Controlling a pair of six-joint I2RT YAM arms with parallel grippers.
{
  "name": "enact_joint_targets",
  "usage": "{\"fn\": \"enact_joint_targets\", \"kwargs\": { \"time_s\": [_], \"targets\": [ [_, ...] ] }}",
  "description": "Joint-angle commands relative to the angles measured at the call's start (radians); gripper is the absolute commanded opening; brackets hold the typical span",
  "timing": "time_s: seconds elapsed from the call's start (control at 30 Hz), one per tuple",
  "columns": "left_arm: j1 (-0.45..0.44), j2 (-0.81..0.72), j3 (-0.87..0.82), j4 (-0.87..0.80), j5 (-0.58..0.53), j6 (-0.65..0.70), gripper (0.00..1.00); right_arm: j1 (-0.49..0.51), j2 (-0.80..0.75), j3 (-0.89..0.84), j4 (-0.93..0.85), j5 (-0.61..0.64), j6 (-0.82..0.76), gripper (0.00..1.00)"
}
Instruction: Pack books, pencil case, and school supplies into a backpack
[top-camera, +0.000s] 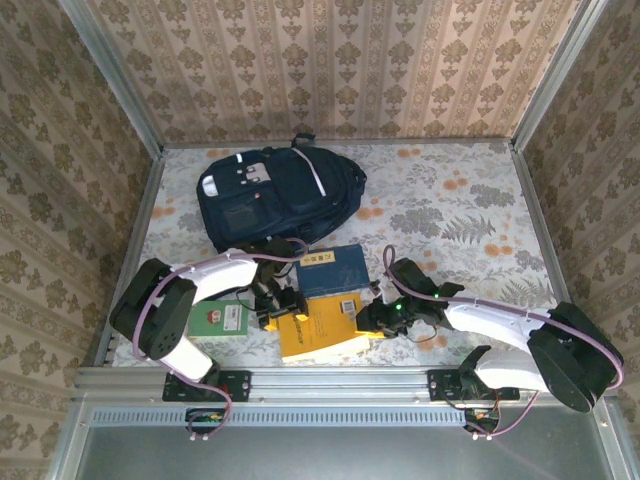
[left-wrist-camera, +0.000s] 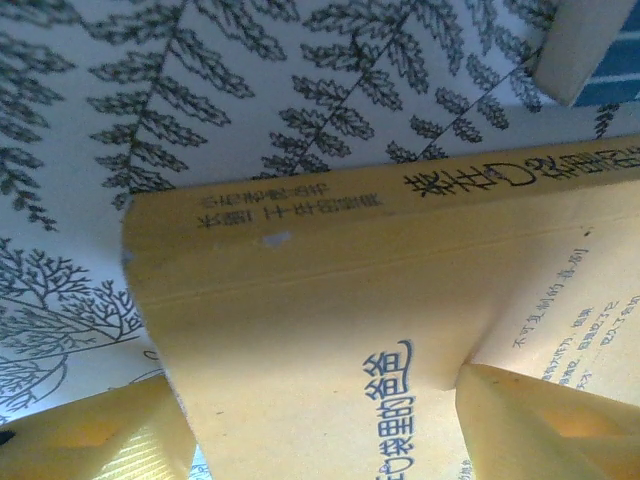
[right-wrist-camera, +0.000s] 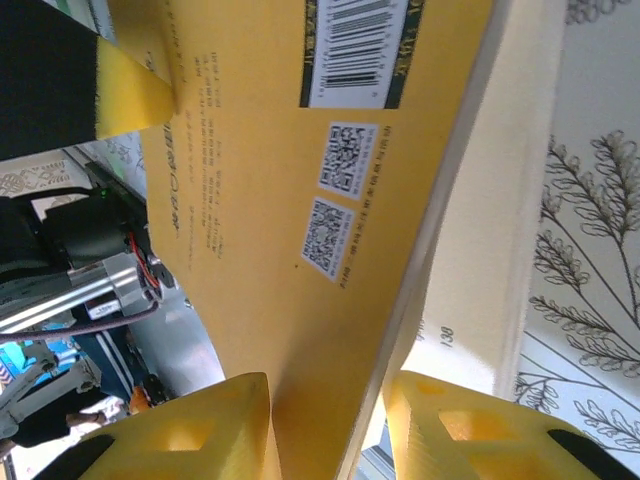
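Note:
The navy backpack (top-camera: 285, 195) lies at the back left. In front of it is a navy book (top-camera: 335, 270), and an orange-yellow book (top-camera: 318, 330) rests nearer me. My left gripper (top-camera: 275, 300) (left-wrist-camera: 315, 385) is open, and its yellow fingers (left-wrist-camera: 110, 435) straddle that book's spine corner. My right gripper (top-camera: 372, 318) (right-wrist-camera: 328, 385) is shut on the orange-yellow book (right-wrist-camera: 300, 200) at its right edge, one finger on the barcode cover and the other by the cream page block. A small green-and-white book (top-camera: 222, 320) lies left of the left gripper. The pencil case and school supplies are out of view.
The floral tablecloth (top-camera: 470, 220) is bare to the right of the backpack. Patterned walls (top-camera: 340, 70) close in the back and both sides. A metal rail (top-camera: 330, 380) with the arm bases runs along the near edge.

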Motion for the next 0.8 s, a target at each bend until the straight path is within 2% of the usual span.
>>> {"fn": "enact_joint_targets", "kwargs": {
  "time_s": [0.0,0.17,0.33,0.57,0.77],
  "targets": [
    [-0.035,0.038,0.004,0.318,0.138,0.022,0.68,0.006,0.012,0.016,0.033,-0.021,0.026,0.41],
    [-0.035,0.036,-0.002,0.316,0.137,0.026,0.67,-0.013,0.083,-0.023,0.152,-0.015,0.062,0.50],
    [-0.034,0.035,-0.007,0.315,0.138,0.029,0.67,-0.052,0.158,-0.064,0.325,-0.047,0.134,0.51],
    [-0.035,0.042,-0.010,0.320,0.143,0.034,0.67,-0.054,0.252,-0.054,0.437,-0.075,0.172,0.54],
    [-0.032,0.045,-0.001,0.307,0.139,0.046,0.66,-0.052,0.228,-0.055,0.503,-0.108,0.203,0.55]
  ]
}}
